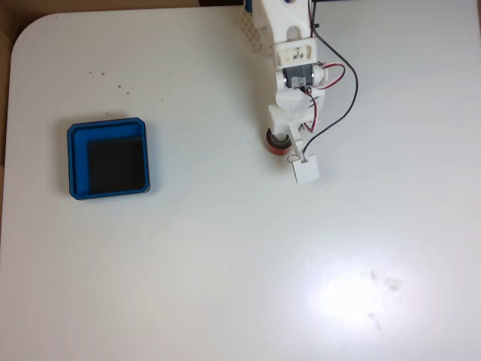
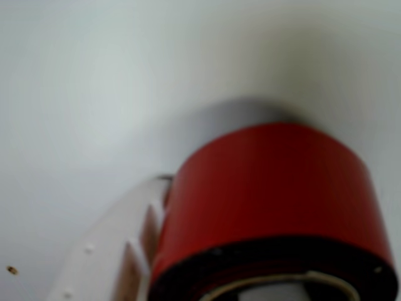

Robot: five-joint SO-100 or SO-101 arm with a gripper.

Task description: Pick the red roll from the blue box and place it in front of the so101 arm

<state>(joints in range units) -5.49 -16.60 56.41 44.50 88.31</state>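
The red roll (image 1: 273, 145) sits under the tip of the white so101 arm (image 1: 294, 68), just below the arm's base at the top of the fixed view. My gripper (image 1: 284, 143) is shut beside it, and most of the ring is hidden beneath the fingers. In the wrist view the red roll (image 2: 269, 188) looms large and blurred, with a white finger (image 2: 106, 257) pressed along its left side and its pale core at the bottom edge. The blue box (image 1: 107, 159) lies far to the left with its black floor bare.
The white table (image 1: 225, 263) spreads out below and to the right of the arm. Red and black wires (image 1: 342, 98) loop off the arm's right side. A small white square part (image 1: 306, 170) hangs off the gripper. The table's rounded corner is at upper left.
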